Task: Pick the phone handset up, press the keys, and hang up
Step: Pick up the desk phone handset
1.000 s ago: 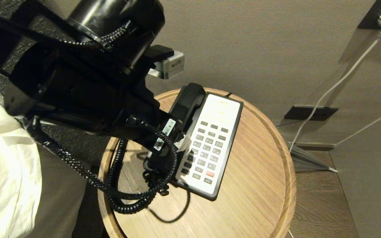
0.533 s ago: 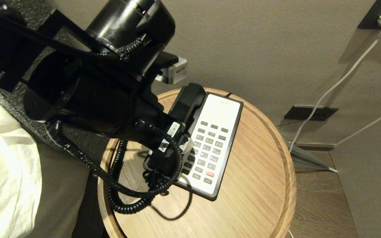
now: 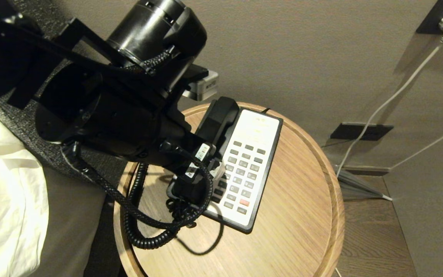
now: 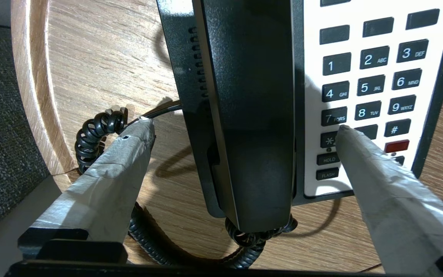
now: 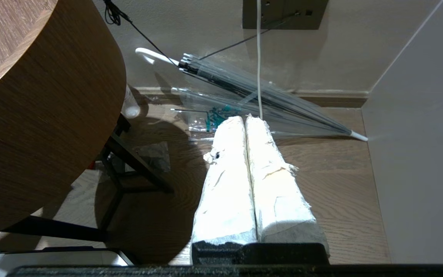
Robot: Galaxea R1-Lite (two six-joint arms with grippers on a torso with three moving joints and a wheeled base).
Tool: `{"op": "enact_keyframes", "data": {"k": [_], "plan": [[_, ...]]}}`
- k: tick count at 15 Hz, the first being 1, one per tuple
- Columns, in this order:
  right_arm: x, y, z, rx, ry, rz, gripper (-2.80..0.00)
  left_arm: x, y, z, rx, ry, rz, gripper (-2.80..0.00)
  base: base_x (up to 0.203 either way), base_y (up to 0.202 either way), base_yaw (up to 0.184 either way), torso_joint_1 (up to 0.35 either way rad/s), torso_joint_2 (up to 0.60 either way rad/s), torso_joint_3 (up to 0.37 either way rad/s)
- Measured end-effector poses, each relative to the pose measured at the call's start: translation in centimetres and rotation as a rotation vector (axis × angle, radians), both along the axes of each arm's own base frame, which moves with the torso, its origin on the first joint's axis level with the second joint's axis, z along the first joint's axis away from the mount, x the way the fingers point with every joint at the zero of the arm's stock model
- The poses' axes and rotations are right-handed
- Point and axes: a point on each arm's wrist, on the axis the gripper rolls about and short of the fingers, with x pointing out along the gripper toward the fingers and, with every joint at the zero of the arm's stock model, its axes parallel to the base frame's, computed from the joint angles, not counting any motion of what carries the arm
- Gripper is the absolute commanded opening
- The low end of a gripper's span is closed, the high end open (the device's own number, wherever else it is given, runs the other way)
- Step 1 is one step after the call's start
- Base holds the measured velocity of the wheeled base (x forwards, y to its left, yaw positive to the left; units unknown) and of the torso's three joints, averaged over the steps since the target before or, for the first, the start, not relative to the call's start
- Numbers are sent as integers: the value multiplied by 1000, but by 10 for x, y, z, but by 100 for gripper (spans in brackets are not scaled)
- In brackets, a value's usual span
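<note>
The left gripper [image 4: 244,129] hangs low over the round wooden counter [image 3: 302,215], its taped fingers [image 4: 121,154] spread wide and straddling the phone handset [image 4: 252,115] without touching it. One finger sits over the bare wood beside the coiled cord [image 4: 94,134]; the other reaches over the keys [image 4: 371,84] near the star button. The handset lies in its cradle on the phone base [image 3: 260,127]. Off beside the counter, the right gripper [image 5: 246,119] hangs above the floor [image 5: 340,184], fingers pressed together and empty, a folded clear umbrella [image 5: 252,92] beyond it.
</note>
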Motion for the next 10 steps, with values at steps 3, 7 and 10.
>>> {"op": "enact_keyframes", "data": {"k": [3, 7, 10], "plan": [[0, 0, 0, 0, 0, 0, -280, 0, 0, -2, 4, 5, 9, -280, 0, 0, 0, 0, 0, 0], [0, 0, 0, 0, 0, 0, -280, 2, -1, -4, -4, 12, 26, -280, 0, 0, 0, 0, 0, 0], [0, 0, 0, 0, 0, 0, -280, 2, -2, -4, -7, 14, 28, -280, 0, 0, 0, 0, 0, 0]]}}
